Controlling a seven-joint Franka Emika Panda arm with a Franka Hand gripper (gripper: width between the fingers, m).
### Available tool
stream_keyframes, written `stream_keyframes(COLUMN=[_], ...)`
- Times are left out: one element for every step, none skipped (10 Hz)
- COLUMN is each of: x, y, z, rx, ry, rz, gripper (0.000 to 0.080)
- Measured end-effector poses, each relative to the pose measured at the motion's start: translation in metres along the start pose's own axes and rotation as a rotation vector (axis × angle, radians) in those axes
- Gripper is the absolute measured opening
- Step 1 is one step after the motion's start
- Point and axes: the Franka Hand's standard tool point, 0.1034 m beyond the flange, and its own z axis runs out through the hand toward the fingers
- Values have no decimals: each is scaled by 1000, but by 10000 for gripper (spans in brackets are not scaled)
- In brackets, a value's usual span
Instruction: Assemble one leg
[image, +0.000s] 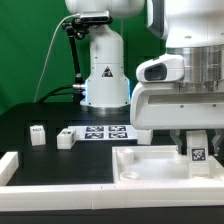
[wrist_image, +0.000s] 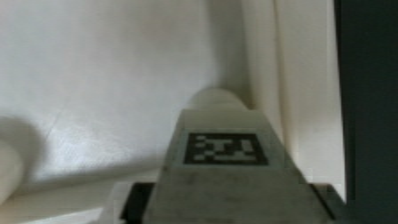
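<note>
— Long white plastic rail (image: 60, 190) up front. Where's the small white tagged plastic leg (image: 197, 152)?
— Gripper (image: 197, 146) closing on it, upright over the big flat white rimmed panel (image: 150, 160), near its corner.

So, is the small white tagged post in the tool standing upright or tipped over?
Upright: the small white tagged plastic post stands vertically in the tool, over the large white rimmed panel.
</note>
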Motion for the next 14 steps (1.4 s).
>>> stream_keyframes(x=[0,0,0,0,0,0,-1,-1,-1,0,0,-2,-4,-4], y=[0,0,0,0,2,3,3,3,3,3,2,-1,-2,-4], z=[0,0,0,1,1,2,2,3,3,4,4,6,7,8], rx=[0,0,0,5,13,22,25,32,45,58,67,72,70,72], ry=[0,0,0,-2,-1,1,6,17,18,19,26,19,15,11], rz=[16,16,17,128,242,393,503,608,736,848,943,1070,1123,1207], gripper=[289,289,289,289,289,290,290,290,290,290,290,290,290,279])
